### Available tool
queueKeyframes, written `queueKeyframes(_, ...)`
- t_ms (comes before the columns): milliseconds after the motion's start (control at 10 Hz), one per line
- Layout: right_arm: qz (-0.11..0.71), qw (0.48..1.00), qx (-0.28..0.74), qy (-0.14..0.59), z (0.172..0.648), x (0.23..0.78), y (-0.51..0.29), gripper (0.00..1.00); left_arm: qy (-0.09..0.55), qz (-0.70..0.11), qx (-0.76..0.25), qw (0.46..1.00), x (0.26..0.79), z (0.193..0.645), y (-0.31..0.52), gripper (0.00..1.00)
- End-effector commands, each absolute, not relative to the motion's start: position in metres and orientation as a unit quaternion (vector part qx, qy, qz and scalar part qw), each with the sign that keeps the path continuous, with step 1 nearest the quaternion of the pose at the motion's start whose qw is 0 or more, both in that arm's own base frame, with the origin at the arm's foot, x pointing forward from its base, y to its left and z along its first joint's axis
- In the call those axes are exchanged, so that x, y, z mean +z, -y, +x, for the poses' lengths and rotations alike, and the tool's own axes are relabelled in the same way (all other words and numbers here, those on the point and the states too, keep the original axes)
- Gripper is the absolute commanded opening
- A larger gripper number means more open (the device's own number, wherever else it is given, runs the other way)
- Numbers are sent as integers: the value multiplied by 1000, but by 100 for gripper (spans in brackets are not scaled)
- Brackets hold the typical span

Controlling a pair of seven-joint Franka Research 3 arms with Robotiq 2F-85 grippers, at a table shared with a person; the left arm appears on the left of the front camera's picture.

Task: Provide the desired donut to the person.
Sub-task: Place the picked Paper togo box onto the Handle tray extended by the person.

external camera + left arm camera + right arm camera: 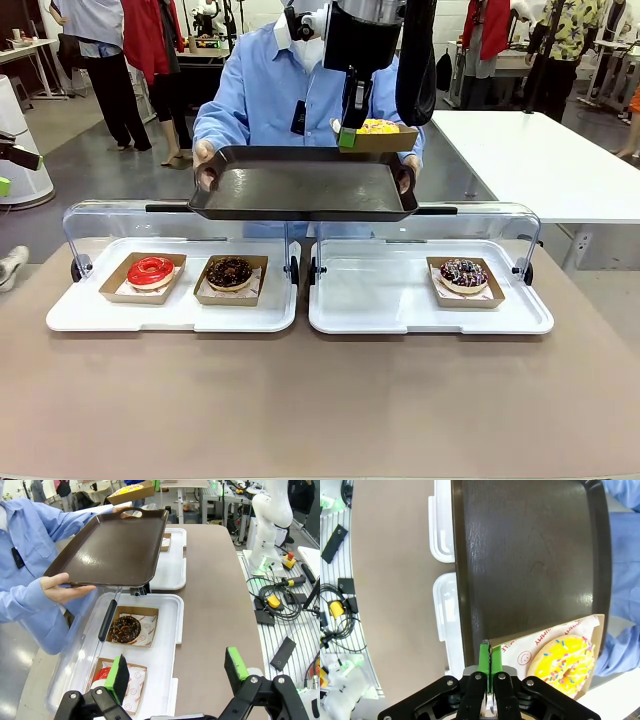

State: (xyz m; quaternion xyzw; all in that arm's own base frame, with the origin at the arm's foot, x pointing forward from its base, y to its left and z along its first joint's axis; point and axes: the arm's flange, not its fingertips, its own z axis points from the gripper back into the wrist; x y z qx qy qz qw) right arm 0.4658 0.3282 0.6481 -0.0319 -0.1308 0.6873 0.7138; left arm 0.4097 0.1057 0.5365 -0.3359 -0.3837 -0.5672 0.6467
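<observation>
The person (262,85) in a light blue shirt holds a dark brown serving tray (300,188) in both hands over the far side of the table. My right gripper (347,136) hangs above the tray's far right corner. It is shut on the edge of a cardboard boat carrying a yellow sprinkled donut (378,126). In the right wrist view the right gripper (487,655) pinches the boat's corner, with the yellow donut (562,662) over the tray (530,555). My left gripper (177,667) stands open over the table's left end, holding nothing.
Two white trays with raised clear lids lie on the table. The left tray (90,312) holds a red glazed donut (150,270) and a chocolate donut (230,272). The right tray (380,300) holds a sprinkled chocolate donut (463,274). The near half of the table is bare.
</observation>
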Motion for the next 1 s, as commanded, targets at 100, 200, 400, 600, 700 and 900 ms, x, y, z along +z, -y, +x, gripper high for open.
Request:
queueKeyframes(100, -32, 714, 687, 131, 466, 648, -328, 2, 385, -337, -568, 645, 538, 409, -107, 100)
queueKeyframes(200, -36, 711, 691, 129, 470, 642, -330, 2, 385, -337, -568, 645, 538, 409, -107, 100)
queueKeyframes(400, -39, 715, 685, 134, 488, 627, -333, 2, 385, -337, -568, 645, 538, 409, -107, 100)
queueKeyframes(600, -33, 719, 680, 137, 499, 613, -330, 2, 385, -337, -568, 645, 538, 409, -107, 100)
queueKeyframes(700, -30, 726, 673, 138, 506, 607, -328, 2, 385, -337, -568, 645, 538, 409, -107, 100)
queueKeyframes(900, -24, 720, 679, 143, 512, 596, -327, 2, 385, -337, -568, 645, 538, 409, -107, 100)
